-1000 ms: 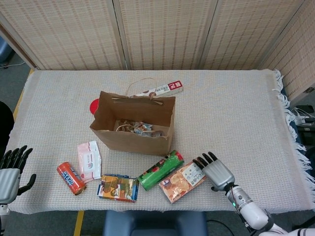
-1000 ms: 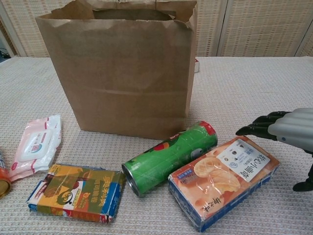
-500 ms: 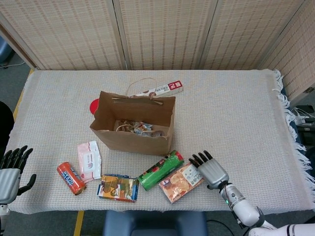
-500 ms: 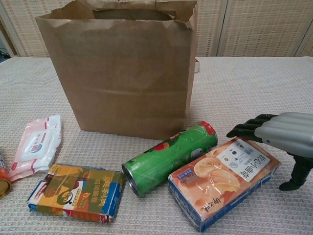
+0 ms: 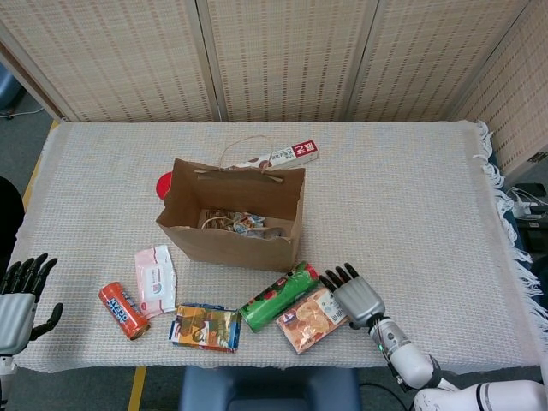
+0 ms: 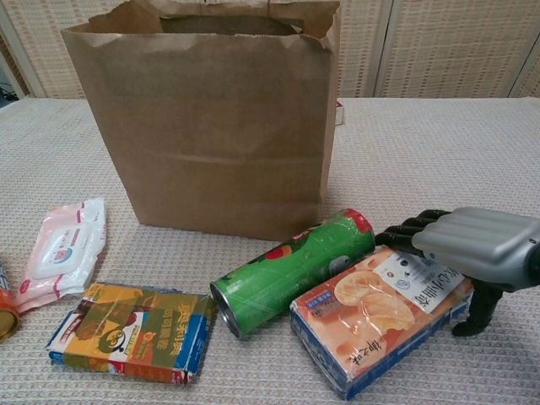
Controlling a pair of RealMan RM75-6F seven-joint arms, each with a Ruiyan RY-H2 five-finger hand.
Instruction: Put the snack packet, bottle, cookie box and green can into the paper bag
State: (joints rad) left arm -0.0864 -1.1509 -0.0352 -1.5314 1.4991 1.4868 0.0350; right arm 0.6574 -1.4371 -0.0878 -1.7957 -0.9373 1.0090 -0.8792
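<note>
The step in hand appears to be the pick-up of the cookie box (image 6: pixel 384 316). The right hand (image 6: pixel 472 245) is placed over the far right end of this box, with the fingers (image 6: pixel 413 229) spread above its top and the thumb down beside its right edge; nothing is grasped yet. For the next move, a closing of the fingers on the box is probably needed, then a lift over the rim of the paper bag (image 5: pixel 229 224), which stands open just behind the box.

The green can (image 6: pixel 291 272) lies touching the left side of the cookie box and could be pushed during the grasp. Further left of the cookie box lie a flat snack packet (image 5: pixel 205 327), a pink wipes pack (image 5: pixel 155 279) and an orange can (image 5: pixel 122 310). The left hand (image 5: pixel 17 301) is held far to the left of the bag, off the tabletop (image 5: pixel 411 188), released and holding nothing.
</note>
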